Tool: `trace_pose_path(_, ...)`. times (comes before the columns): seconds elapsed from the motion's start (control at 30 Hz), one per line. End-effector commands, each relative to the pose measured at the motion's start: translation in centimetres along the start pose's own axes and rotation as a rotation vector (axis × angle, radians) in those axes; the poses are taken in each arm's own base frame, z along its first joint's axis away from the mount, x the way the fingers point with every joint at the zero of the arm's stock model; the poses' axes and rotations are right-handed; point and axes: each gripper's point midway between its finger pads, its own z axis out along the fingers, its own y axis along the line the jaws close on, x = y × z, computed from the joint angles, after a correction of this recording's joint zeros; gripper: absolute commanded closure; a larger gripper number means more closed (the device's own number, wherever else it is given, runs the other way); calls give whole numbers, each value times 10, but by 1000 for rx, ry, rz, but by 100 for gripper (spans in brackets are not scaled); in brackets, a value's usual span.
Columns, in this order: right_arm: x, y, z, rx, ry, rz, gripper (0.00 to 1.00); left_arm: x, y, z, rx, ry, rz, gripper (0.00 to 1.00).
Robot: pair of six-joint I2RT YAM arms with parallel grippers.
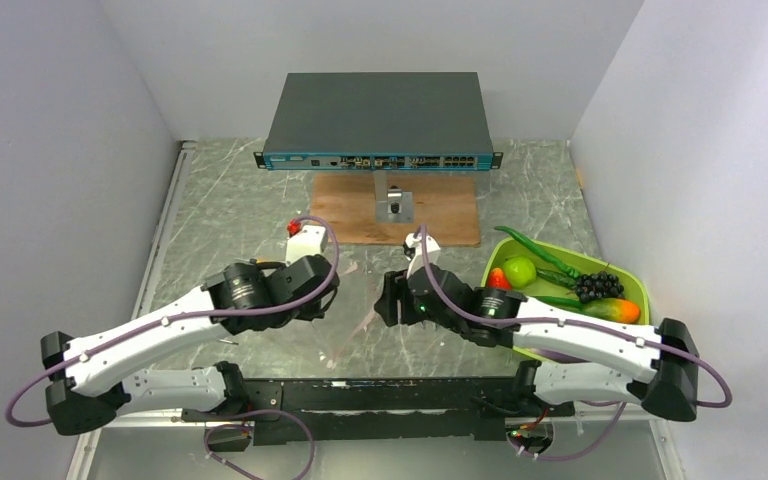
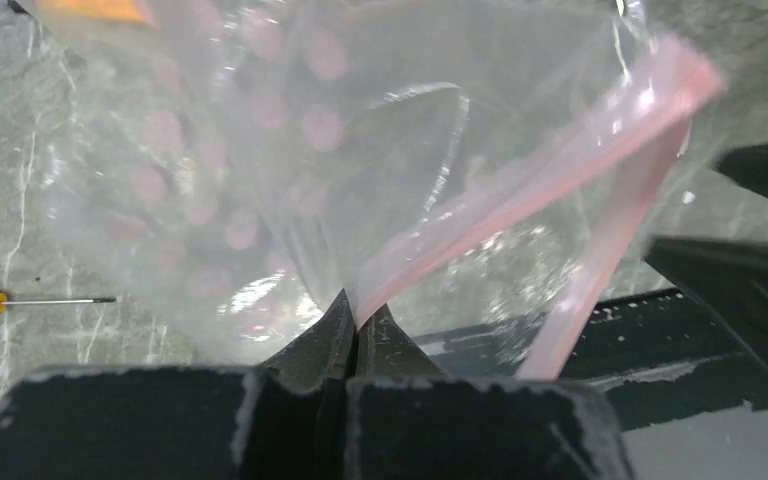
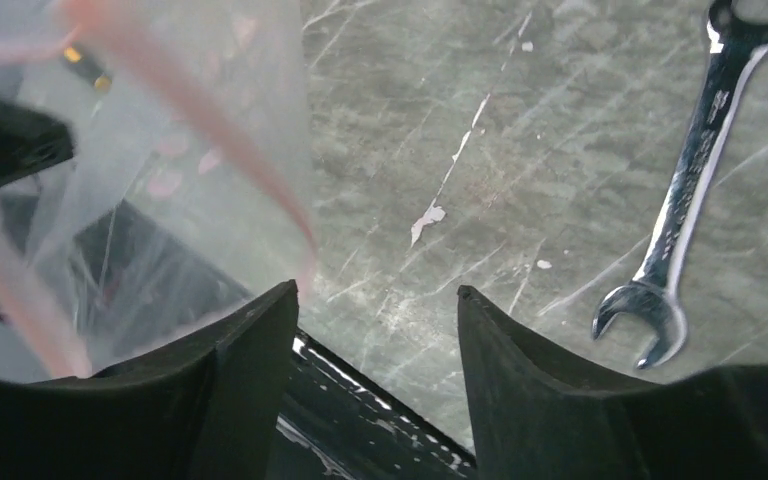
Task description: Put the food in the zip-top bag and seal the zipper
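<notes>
Left wrist: left gripper (image 2: pixel 355 322) pinches zip-top bag (image 2: pixel 310 150) at zipper (image 2: pixel 540 180); right gripper (image 3: pixel 375 300), spread empty, should grab opposite lip before fetching food (image 1: pixel 597 287) at desk's right edge.

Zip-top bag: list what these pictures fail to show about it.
Left wrist: the zip-top bag is blurred and cut by the top edge, so its contents cannot be told; the left gripper hides the pinched stretch of zipper.
Right wrist: the bag is a close blur at the left, partly behind a dark shape.
Top external: the clear plastic is too faint to trace.
Slider tab: seen in no view.
</notes>
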Motion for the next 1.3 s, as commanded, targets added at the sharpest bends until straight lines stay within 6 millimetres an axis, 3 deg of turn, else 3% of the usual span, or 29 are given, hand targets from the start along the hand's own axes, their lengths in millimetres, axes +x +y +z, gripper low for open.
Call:
trace_pose_path(0.0, -35, 8, -39, -81, -102, -97, 33, -6, 3, 11, -61, -3, -41, 100)
trace_pose_path(0.17, -54, -27, -82, -12, -244, -16, 10, -14, 0, 27, -78, 6, -49, 100)
trace_pose_path(0.27, -66, -81, -107, 215, -344, 38, 1, -14, -8, 31, -54, 12, -57, 100)
trace_pose_path(0.37, -73, -137, -127, 494, -445, 125, 1, -13, -10, 32, -45, 18, -59, 100)
trace_pose_path(0.47, -66, -183, -132, 715, -460, 186, 1, -12, -10, 31, -40, 20, -74, 100)
trace_pose_path(0.6, -70, -217, -108, 760, -415, 270, 1, -9, -15, 30, 7, 24, -83, 100)
trace_pose_path(0.8, -52, -263, -75, 791, -329, 500, 1, -5, -15, 27, 36, 28, -86, 100)
trace_pose_path(0.97, -37, -276, -53, 691, -323, 609, 3, -1, -18, 28, 54, 41, -76, 100)
trace_pose_path(1.13, -6, -297, -40, 675, -274, 716, 4, -1, -22, 28, 81, 35, -94, 100)
trace_pose_path(1.27, 12, -300, -25, 627, -242, 759, 7, -3, -24, 25, 94, 35, -88, 100)
